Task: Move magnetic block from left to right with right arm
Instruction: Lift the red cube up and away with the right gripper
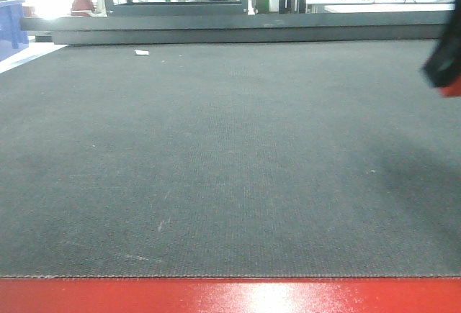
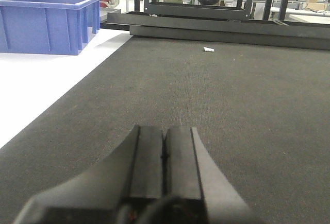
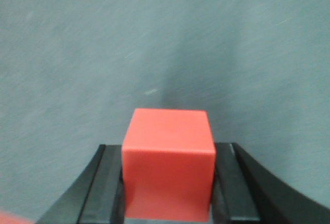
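Observation:
The magnetic block [image 3: 168, 162], a plain red cube, sits between the two black fingers of my right gripper [image 3: 168, 154], which is shut on it above the dark mat. In the front view the right arm [image 1: 444, 60] shows only as a blurred black shape at the right edge, with a sliver of the red magnetic block [image 1: 453, 88] under it. My left gripper [image 2: 165, 131] hovers low over the mat with its jaws pressed together and nothing between them.
A dark grey mat [image 1: 216, 155] covers the table, with a red table edge [image 1: 230, 296] at the front. A blue bin [image 2: 49, 20] stands on the white surface at far left. A small white scrap [image 2: 208, 49] lies near the black frame rails [image 2: 216, 28] at the back.

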Controlling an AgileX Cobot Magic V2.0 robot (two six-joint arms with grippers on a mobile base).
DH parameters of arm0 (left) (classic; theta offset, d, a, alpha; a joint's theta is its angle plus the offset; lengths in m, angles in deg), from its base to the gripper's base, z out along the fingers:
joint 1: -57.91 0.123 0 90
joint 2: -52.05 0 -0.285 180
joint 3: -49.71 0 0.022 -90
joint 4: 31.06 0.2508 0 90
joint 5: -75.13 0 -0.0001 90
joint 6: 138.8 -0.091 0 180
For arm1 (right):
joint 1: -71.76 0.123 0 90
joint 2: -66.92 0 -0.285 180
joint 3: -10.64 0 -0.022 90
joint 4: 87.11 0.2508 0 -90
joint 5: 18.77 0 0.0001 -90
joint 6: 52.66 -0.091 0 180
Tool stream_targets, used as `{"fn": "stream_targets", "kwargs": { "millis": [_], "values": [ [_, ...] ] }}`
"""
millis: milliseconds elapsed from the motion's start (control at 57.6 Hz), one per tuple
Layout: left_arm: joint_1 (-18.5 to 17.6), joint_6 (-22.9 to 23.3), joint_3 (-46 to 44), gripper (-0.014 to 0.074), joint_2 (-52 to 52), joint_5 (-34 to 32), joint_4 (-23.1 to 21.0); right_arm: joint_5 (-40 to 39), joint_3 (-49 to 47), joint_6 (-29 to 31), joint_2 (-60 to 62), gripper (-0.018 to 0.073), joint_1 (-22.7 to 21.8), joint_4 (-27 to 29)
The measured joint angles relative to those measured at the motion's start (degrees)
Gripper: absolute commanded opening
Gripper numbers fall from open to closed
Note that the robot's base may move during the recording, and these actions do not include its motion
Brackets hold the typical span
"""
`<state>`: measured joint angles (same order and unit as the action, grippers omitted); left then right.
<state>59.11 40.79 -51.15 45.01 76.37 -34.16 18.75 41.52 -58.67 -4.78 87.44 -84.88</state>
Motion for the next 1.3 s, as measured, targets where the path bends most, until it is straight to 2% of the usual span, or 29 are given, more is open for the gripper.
{"fn": "stream_targets", "kwargs": {
  "millis": [122, 261, 417, 573, 921, 1303],
  "values": [
    [0.00, 0.00, 0.00, -0.0126, 0.00, 0.00, 0.00, -7.96, 5.53, 4.45, 6.17, 0.0314, -5.31, 2.48],
    [0.00, 0.00, 0.00, -0.0126, 0.00, 0.00, 0.00, -18.96, 11.93, 6.01, 13.22, 0.0314, -9.23, 3.09],
    [0.00, 0.00, 0.00, -0.0126, 0.00, 0.00, 0.00, -31.25, 18.41, 6.01, 21.28, 0.0314, -9.90, 3.45],
    [0.00, 0.00, 0.00, -0.0126, 0.00, 0.00, 0.00, -38.32, 23.76, 6.01, 29.87, 0.0314, -9.90, 3.53],
    [0.00, 0.00, 0.00, -0.0126, 0.00, 0.00, 0.00, -39.57, 28.34, 6.31, 46.92, 0.0314, -9.90, 3.53],
    [0.00, 0.00, 0.00, -0.0126, 0.00, 0.00, 0.00, -39.32, 28.47, 6.31, 49.86, 0.0314, -10.10, 3.53]
  ]
}}
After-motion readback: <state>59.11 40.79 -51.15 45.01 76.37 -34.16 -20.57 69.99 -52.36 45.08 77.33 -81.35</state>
